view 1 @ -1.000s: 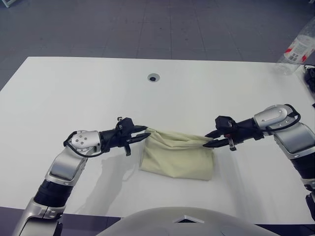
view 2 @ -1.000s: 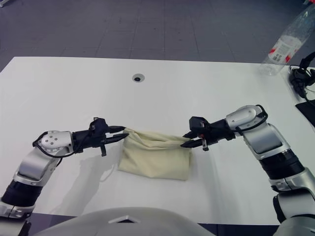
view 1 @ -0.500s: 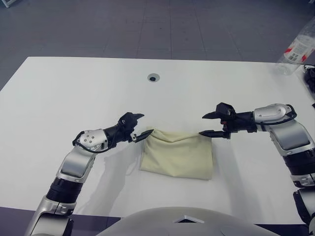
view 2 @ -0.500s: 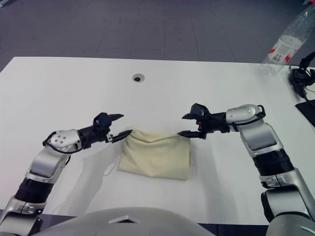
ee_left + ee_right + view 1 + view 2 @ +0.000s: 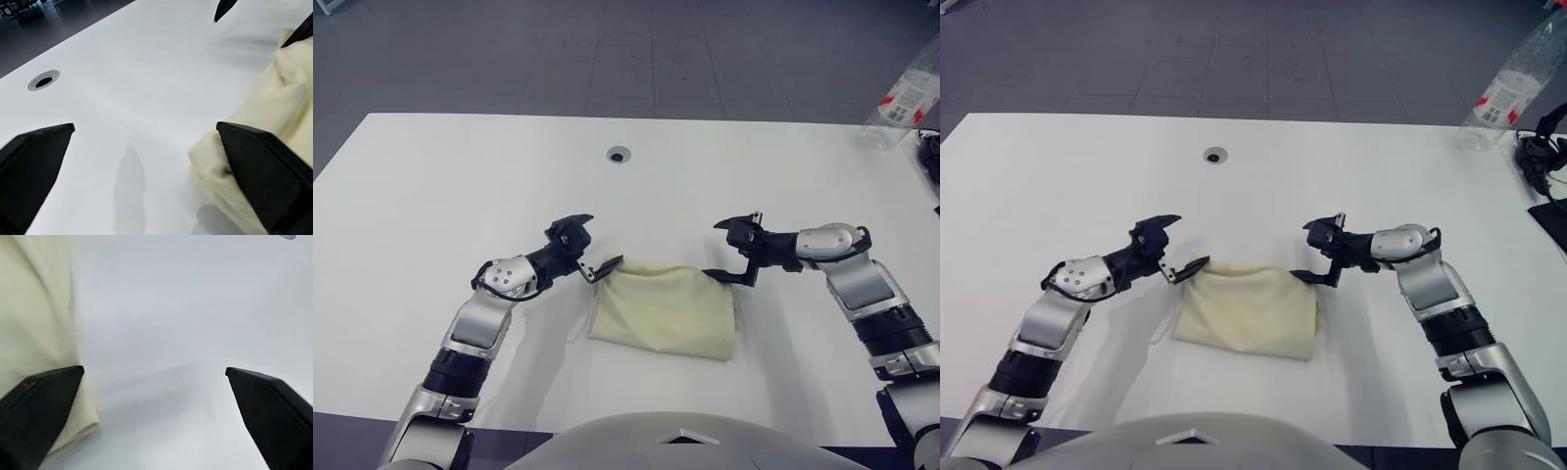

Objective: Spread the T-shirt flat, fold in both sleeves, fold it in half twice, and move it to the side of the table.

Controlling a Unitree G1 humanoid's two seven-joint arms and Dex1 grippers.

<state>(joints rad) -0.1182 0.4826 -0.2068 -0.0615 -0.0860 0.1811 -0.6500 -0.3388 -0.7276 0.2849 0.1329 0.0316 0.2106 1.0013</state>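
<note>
The pale yellow T-shirt (image 5: 666, 311) lies folded into a small rectangle on the white table (image 5: 460, 176), near its front edge. My left gripper (image 5: 593, 244) stands open at the shirt's far left corner, its lower finger just touching the cloth. My right gripper (image 5: 719, 250) stands open at the far right corner, lower finger at the cloth's edge. In the left wrist view, the shirt (image 5: 274, 93) bunches beside one finger (image 5: 264, 166) of the open left gripper (image 5: 145, 127). In the right wrist view, the shirt (image 5: 34, 308) lies beside a finger (image 5: 39, 401) of the open right gripper (image 5: 154, 369).
A round cable hole (image 5: 619, 154) sits in the table beyond the shirt. A clear plastic bottle (image 5: 901, 98) stands at the far right corner, with black cables (image 5: 1533, 157) at the right edge. Bare table surface stretches to the left and far side.
Both grippers let go of the shirt's far corners and opened. The raised top edge dropped flat onto the table, and both wrists turned and lowered slightly.
</note>
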